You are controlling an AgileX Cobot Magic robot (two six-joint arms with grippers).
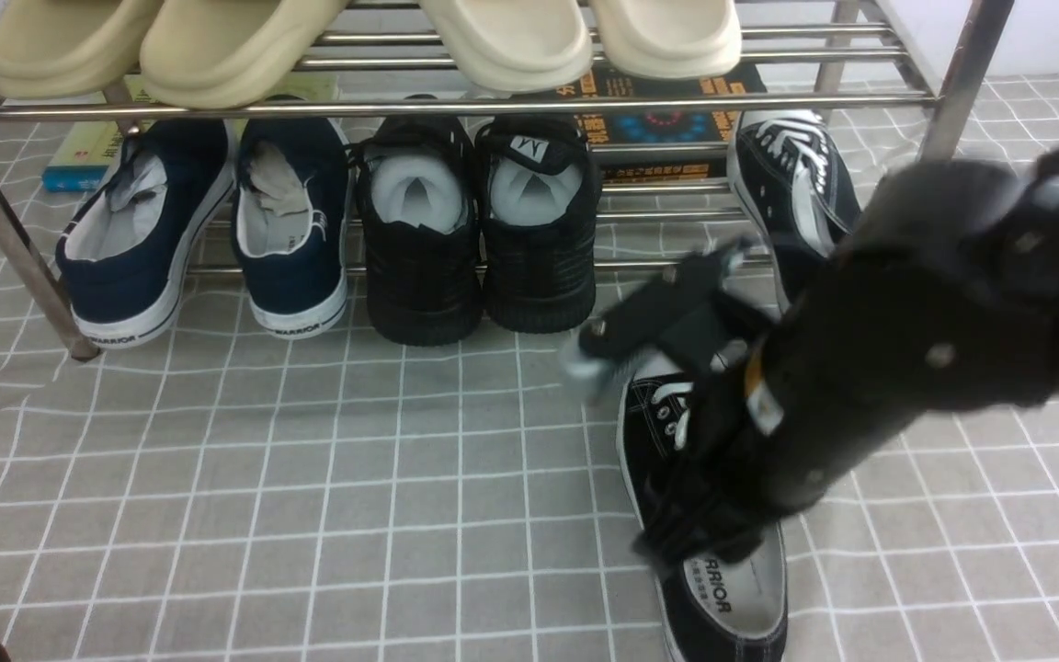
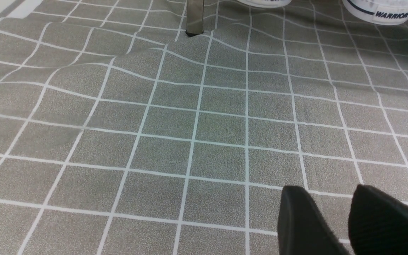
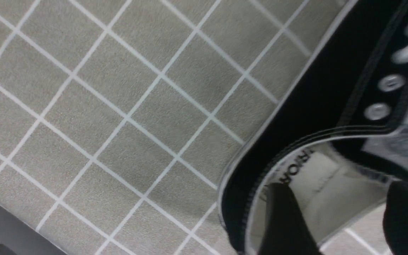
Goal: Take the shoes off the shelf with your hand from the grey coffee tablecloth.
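One black canvas sneaker (image 1: 727,607) with white laces lies on the grey grid tablecloth (image 1: 309,478), in front of the steel shelf (image 1: 456,106). Its mate (image 1: 791,175) rests at the right end of the shelf's lower tier. My right gripper (image 1: 700,542) is above the heel opening of the sneaker on the cloth. In the right wrist view the gripper (image 3: 342,191) is open: both fingers are above the sneaker (image 3: 324,92), neither inside it. My left gripper (image 2: 328,189) is open and empty over bare cloth (image 2: 190,124).
The lower tier also holds a navy white-soled pair (image 1: 208,230) and an all-black mesh pair (image 1: 474,230). Beige slippers (image 1: 217,46) sit on the top tier and books (image 1: 667,119) lie behind. A shelf leg (image 2: 194,16) stands ahead of my left gripper.
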